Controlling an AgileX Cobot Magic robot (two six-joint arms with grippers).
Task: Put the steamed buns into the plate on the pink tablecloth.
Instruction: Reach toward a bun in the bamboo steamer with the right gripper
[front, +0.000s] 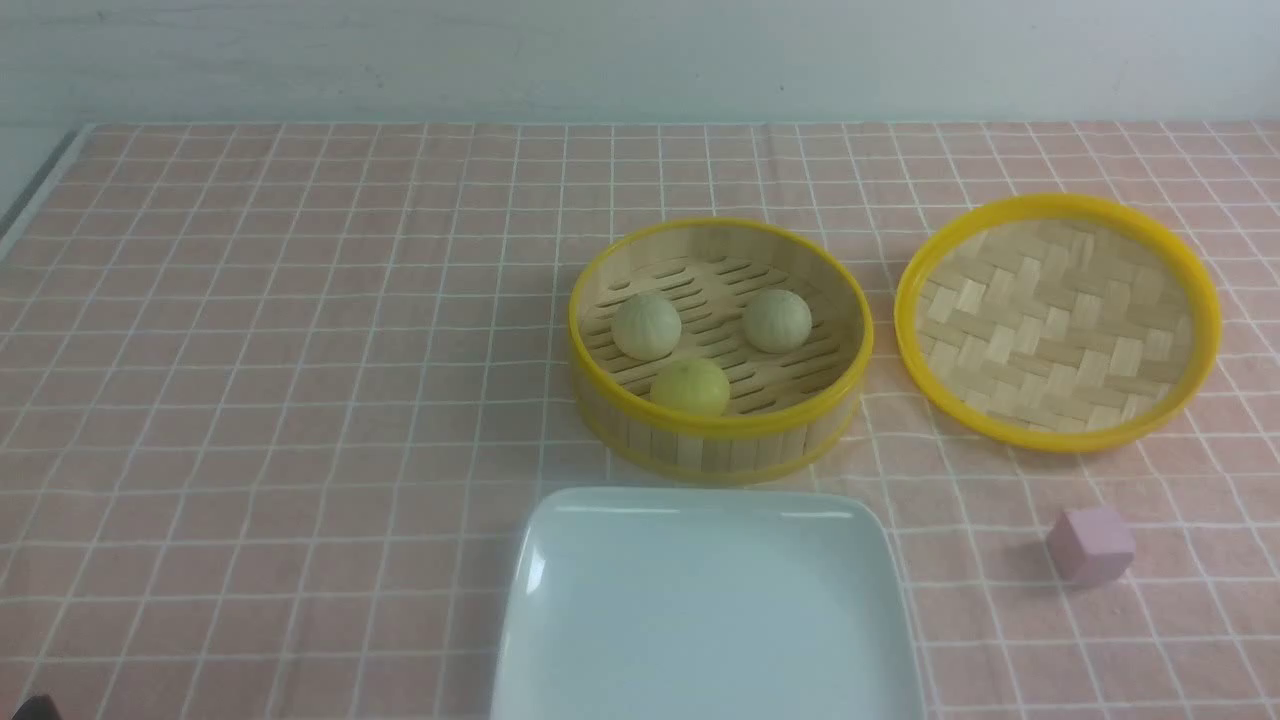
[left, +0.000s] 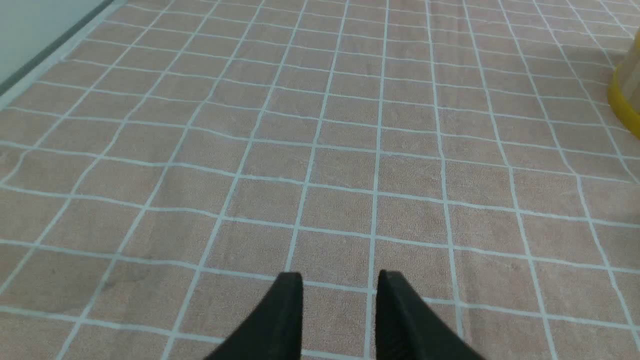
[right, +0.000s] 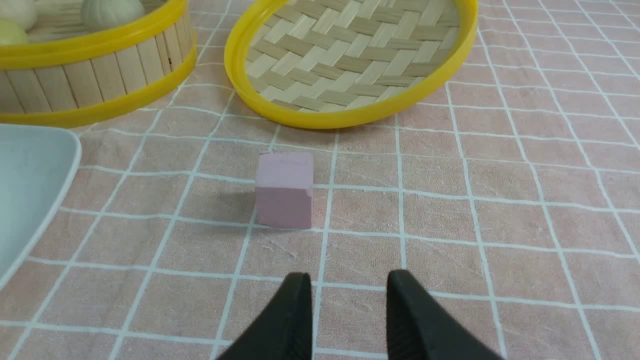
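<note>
Three steamed buns lie in a yellow-rimmed bamboo steamer (front: 700, 450) at mid-table: two pale grey-beige ones (front: 646, 326) (front: 776, 320) and a yellowish one (front: 690, 386). The white square plate (front: 700, 600) sits just in front of the steamer on the pink tablecloth (front: 300, 350) and holds nothing. My left gripper (left: 340, 275) hovers over bare cloth far left of the steamer, its jaws apart and empty. My right gripper (right: 350, 275) is near the table's front right, jaws apart and empty. It faces a pink cube (right: 285, 190). A grey bun (right: 112, 11) shows at that view's edge.
The woven steamer lid (front: 1057, 320) lies upside down right of the steamer. The small pink cube (front: 1090, 543) sits in front of the lid, right of the plate. The table's left edge (left: 45, 55) runs along the far left.
</note>
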